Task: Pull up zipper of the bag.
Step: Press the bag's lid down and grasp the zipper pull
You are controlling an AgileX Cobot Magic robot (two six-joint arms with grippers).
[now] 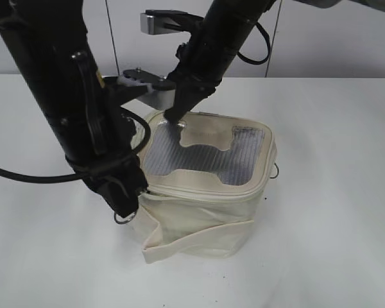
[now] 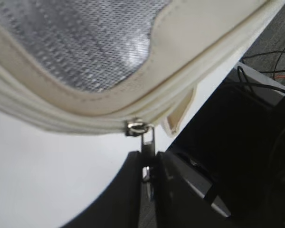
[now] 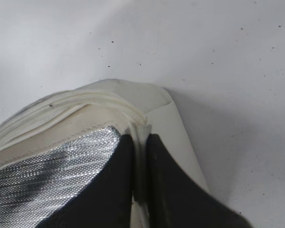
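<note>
Nearest the exterior camera, the loose band [image 1: 199, 239] wraps the bag [image 1: 205, 192], which stands mid-tabletop [image 1: 333, 212]. Left tool [image 2: 146, 164]: closed on the pull of a slider [image 2: 135, 127] at the near-left corner. Right tool [image 3: 141, 166]: closed, pinching the far-left rim. The zipper [image 2: 76, 124] appears unclosed beyond the slider; judged status: grasps complete, pull under way.
</note>
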